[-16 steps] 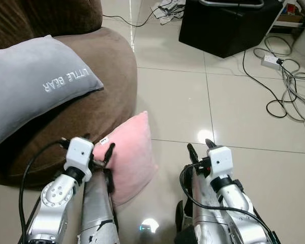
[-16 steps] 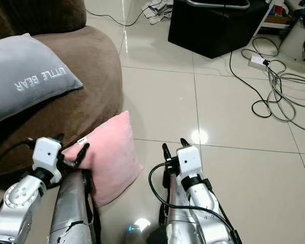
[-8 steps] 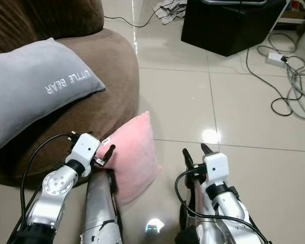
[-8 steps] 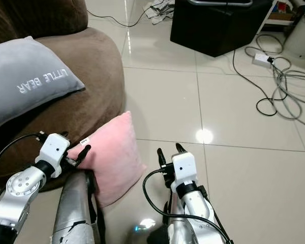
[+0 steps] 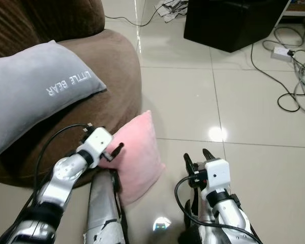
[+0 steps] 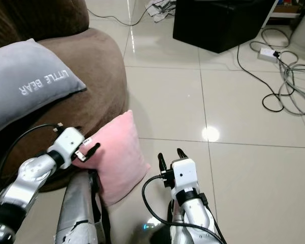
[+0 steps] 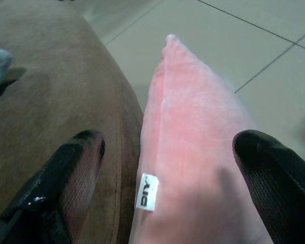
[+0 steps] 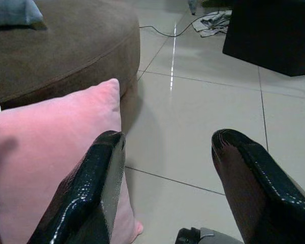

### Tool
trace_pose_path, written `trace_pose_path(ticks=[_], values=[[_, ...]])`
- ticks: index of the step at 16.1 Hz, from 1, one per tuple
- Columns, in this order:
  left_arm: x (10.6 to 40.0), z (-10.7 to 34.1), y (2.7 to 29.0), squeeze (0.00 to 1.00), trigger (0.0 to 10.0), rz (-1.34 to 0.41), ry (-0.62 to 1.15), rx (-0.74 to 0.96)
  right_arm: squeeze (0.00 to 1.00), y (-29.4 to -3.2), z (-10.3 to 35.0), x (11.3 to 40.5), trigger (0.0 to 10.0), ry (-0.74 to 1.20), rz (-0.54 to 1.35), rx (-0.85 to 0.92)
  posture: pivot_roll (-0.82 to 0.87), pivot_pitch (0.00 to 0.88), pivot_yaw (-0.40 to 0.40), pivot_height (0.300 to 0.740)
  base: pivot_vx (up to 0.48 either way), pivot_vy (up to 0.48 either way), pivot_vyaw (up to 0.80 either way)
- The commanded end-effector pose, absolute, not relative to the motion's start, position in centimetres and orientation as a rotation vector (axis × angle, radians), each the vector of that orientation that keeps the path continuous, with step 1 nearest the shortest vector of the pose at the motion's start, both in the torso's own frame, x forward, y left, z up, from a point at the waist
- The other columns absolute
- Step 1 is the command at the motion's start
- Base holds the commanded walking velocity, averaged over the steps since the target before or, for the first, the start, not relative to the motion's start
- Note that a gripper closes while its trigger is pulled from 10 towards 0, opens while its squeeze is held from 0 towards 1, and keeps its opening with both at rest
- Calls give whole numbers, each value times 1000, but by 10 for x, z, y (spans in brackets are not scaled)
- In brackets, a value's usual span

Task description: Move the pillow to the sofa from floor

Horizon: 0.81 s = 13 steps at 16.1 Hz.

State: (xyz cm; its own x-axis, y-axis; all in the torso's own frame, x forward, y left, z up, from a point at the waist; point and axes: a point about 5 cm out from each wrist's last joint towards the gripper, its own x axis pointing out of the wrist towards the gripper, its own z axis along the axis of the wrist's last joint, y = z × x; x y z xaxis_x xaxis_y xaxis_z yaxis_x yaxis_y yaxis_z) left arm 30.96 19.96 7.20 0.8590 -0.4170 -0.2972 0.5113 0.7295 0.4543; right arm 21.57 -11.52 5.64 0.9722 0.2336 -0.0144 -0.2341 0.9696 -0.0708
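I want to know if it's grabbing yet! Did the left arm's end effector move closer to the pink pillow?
Yes. The left end effector has crept forward along the sofa edge, and its fingers now straddle the pillow top, one on each side.

Pink pillow [image 5: 140, 155], white tag. Brown sofa [image 5: 101, 76]. Grey cushion [image 5: 35, 96], white lettering. Glossy beige floor tiles [image 5: 193, 101]. Black box [image 5: 229, 23].

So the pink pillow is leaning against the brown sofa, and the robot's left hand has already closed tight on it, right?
Not quite. The pink pillow does lean against the brown sofa, but the left hand is open: in the left wrist view its two black fingers stand wide apart on either side of the pillow's top edge, not yet closed on it.
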Motion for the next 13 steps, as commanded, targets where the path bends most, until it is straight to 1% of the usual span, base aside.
trace_pose_path(ticks=[1, 7, 10, 13], values=[[312, 68, 201, 0, 10000, -535, 198, 577, 0, -113, 56, 210, 10000, 22, 227, -69, -55, 235, 69, 513, 0, 0, 0], [332, 75, 191, 0, 10000, -560, 193, 606, 0, -110, 59, 200, 10000, 28, 200, -57, -86, 262, 86, 513, 0, 0, 0], [340, 75, 178, 0, 10000, -633, 233, 667, 0, -111, 63, 193, 10000, 31, 175, -51, -123, 267, 95, 513, 0, 0, 0], [345, 73, 174, 0, 10000, -641, 276, 726, 0, -113, 67, 190, 10000, 26, 154, -50, -149, 269, 99, 513, 0, 0, 0]])
